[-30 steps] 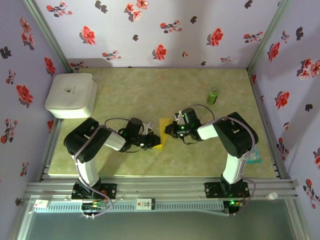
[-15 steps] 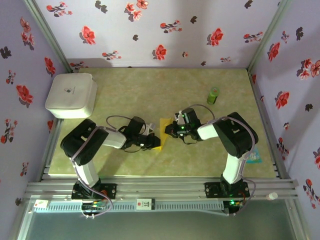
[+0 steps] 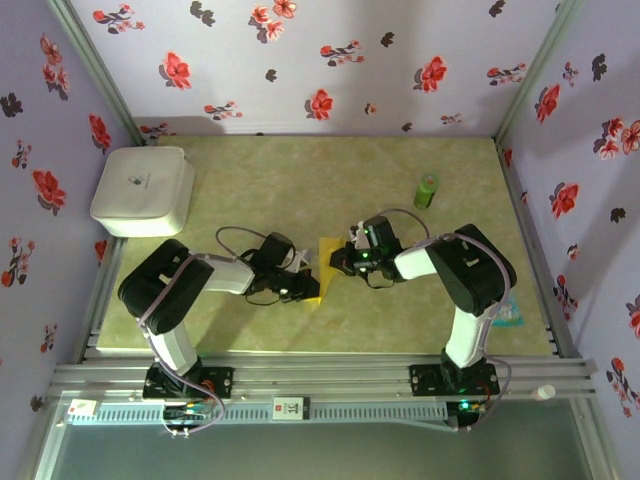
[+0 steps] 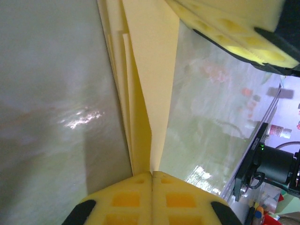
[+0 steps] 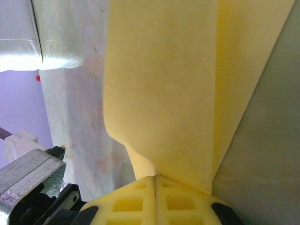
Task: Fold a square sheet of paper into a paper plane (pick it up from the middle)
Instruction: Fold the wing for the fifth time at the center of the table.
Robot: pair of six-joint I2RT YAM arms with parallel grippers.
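Centre of the tabletop (image 3: pixel 300 180): the folded yellow paper sheet (image 3: pixel 328 258), pinched between the left tool (image 3: pixel 310 285) on its left and the right tool (image 3: pixel 336 262) on its right. Far-left corner: the white rounded box (image 3: pixel 143 190). Behind, to the right: the small green cylinder (image 3: pixel 427 190).

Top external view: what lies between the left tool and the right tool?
The folded yellow paper spans the gap in the top view; left tool and right tool are each shut on it, as the wrist views show.

2 arms low, elbows out; left hand (image 4: pixel 151 175) and right hand (image 5: pixel 155 177) near each other, jaws together
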